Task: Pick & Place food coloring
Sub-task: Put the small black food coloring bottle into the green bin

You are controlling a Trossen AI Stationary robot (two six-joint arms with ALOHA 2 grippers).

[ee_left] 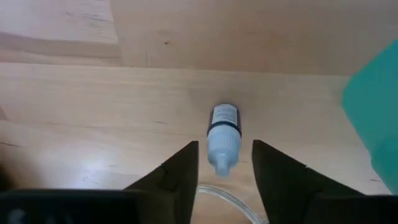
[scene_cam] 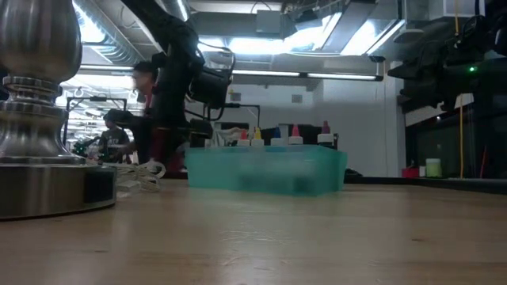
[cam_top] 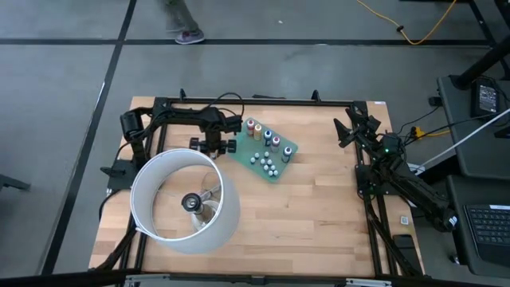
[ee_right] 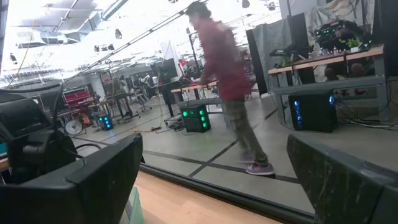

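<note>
The food coloring bottles (cam_top: pixel 267 147) stand in a flat green tray (cam_top: pixel 279 171) at the table's far middle. In the low view their tips (scene_cam: pixel 273 136) rise above the teal tray (scene_cam: pixel 265 170). One pale bottle with a dark band (ee_left: pixel 222 127) stands upright on the wood, left of the tray (ee_left: pixel 373 118). My left gripper (ee_left: pixel 224 145) (cam_top: pixel 213 145) is open, pointing down, with a finger on either side of that bottle and a gap to each. My right gripper (ee_right: pixel 214 143) (cam_top: pixel 348 127) is open and waits at the far right, facing the room.
A lamp with a big white ring shade (cam_top: pixel 185 201) fills the near left of the table; its metal base (scene_cam: pixel 40 158) shows in the low view. A clear cord (ee_left: pixel 230 199) lies just beside the standing bottle. A person (ee_right: pixel 227 74) walks beyond the far edge.
</note>
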